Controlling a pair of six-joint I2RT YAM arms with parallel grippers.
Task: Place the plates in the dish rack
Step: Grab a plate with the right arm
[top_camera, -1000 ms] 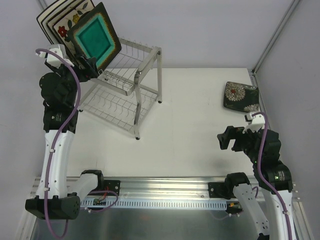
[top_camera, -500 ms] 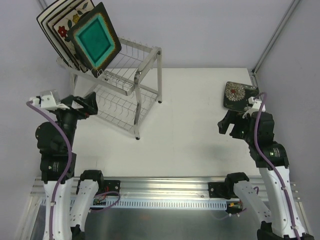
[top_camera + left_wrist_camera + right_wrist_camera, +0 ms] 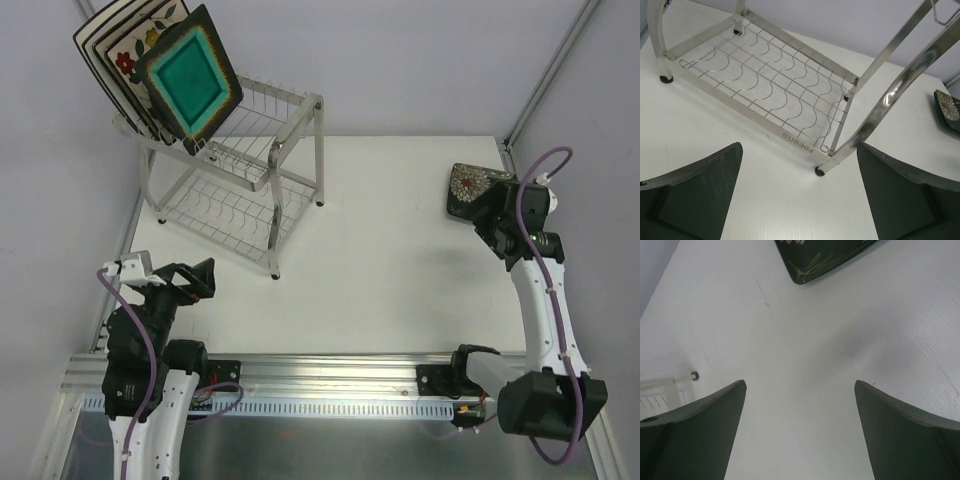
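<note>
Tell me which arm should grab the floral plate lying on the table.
Right. The right gripper, open, hovers beside the dark floral plate; the left gripper sits across the table.

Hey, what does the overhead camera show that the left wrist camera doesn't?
Only the overhead view shows plates standing on the top tier of the dish rack: the teal-centred plate, with the flowered plate behind it. Only the left wrist view shows the SUS304 stamp on the rack's bottom rail. Both show the rack's bottom shelf, the table and the dark plate with white blooms lying on it.
</note>
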